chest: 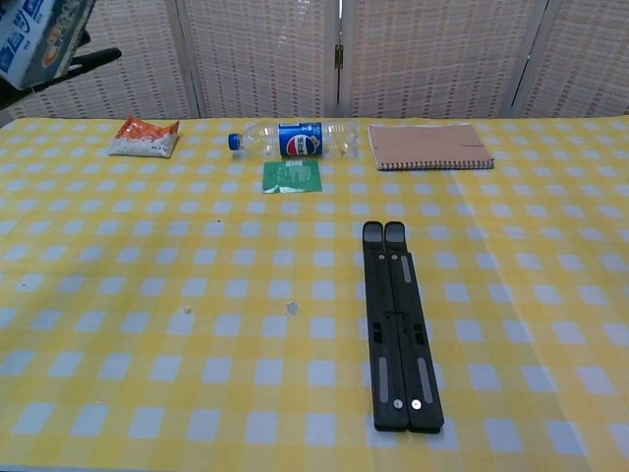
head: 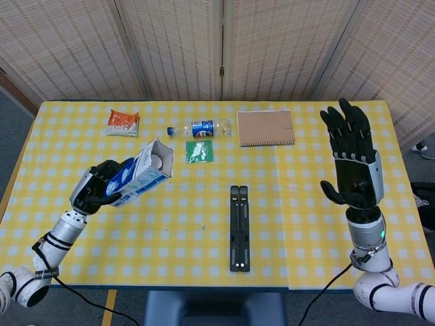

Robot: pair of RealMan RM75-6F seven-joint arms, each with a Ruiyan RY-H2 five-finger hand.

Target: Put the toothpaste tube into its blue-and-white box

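My left hand [head: 97, 191] grips the blue-and-white toothpaste box [head: 139, 178] above the table's left side, with the box's open end tilted up and to the right. Inside that open end shows the white cap of the toothpaste tube [head: 157, 161]. The chest view catches only a corner of the box [chest: 41, 37] at the top left, with a dark finger beside it. My right hand [head: 353, 166] is raised over the right side of the table, palm facing the camera, fingers spread, holding nothing.
A black folded stand [head: 237, 227] lies at the table's centre front. At the back lie an orange snack packet [head: 123, 123], a plastic bottle [head: 200, 128], a green sachet [head: 200, 151] and a brown notebook [head: 266, 128].
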